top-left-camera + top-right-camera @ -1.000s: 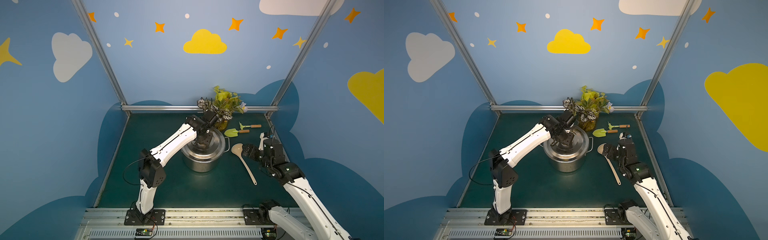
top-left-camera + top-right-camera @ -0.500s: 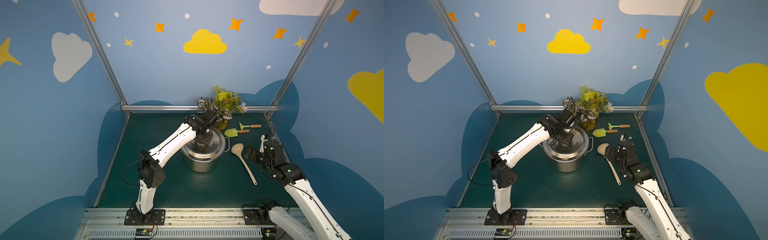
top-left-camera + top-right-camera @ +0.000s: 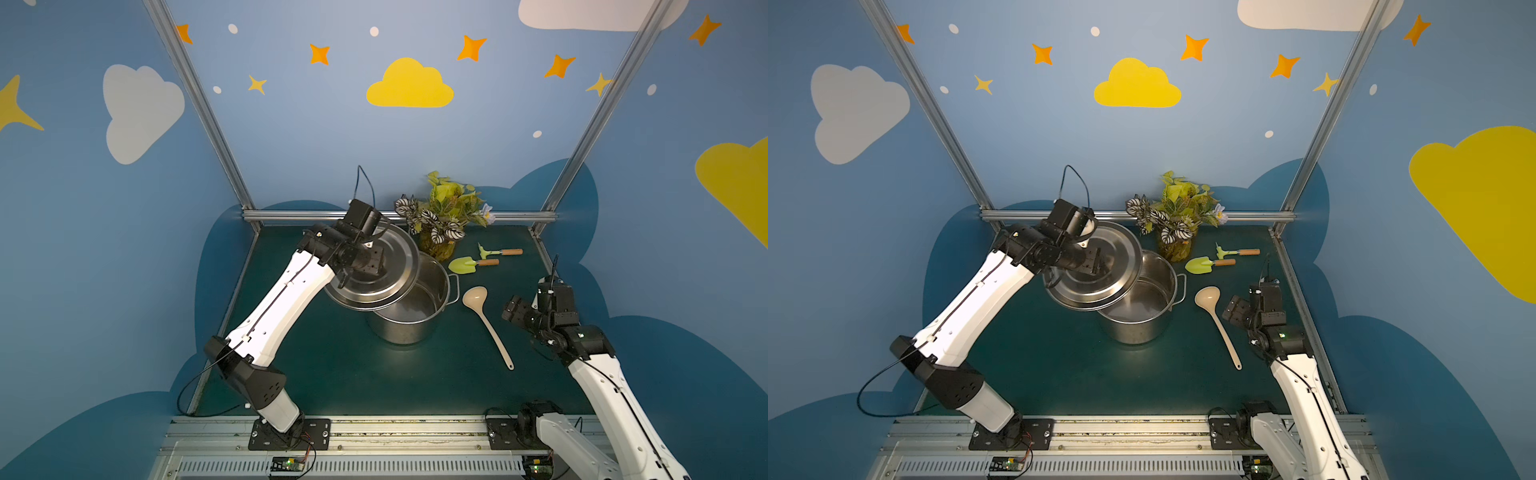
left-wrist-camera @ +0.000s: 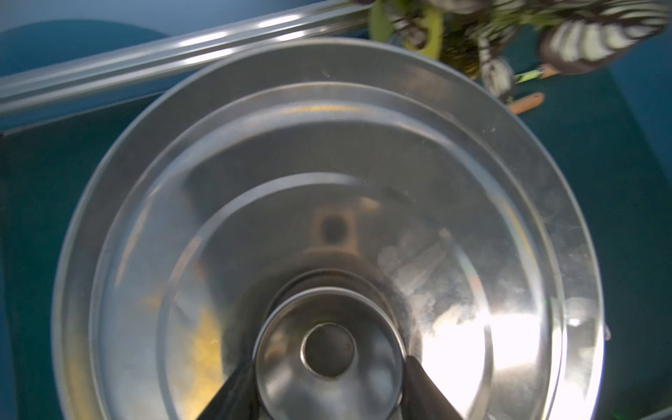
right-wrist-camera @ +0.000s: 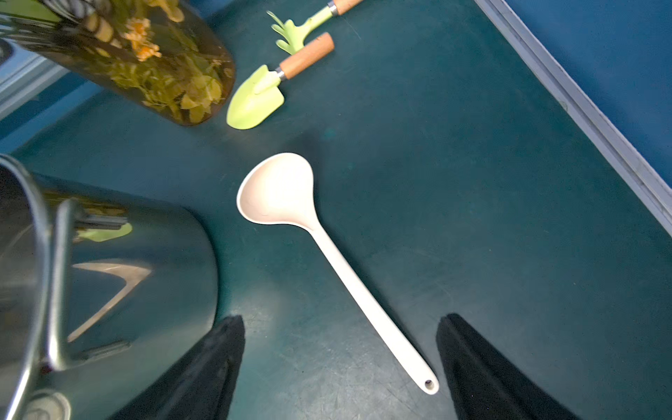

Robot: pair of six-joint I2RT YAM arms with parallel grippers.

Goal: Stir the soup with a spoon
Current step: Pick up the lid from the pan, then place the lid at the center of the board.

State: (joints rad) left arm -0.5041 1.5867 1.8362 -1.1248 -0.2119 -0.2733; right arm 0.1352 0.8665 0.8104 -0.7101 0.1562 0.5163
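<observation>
Right of pot (image 3: 409, 332), spoon (image 5: 340, 262) lies near spread right gripper (image 5: 342, 320), untouched; left gripper (image 4: 327, 363) clamps lid (image 4: 327, 145)

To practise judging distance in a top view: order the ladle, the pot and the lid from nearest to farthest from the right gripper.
1. ladle, lying on the mat right beside the right gripper.
2. pot, at the mat's middle, to the ladle's left.
3. lid, raised and tilted above the pot's far-left rim.

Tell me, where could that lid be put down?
Bare mat lies in front of the pot, toward the front rail, and on the pot's left, below the raised lid. The pot's right is crowded: ladle, trowel, rake, plant.
</observation>
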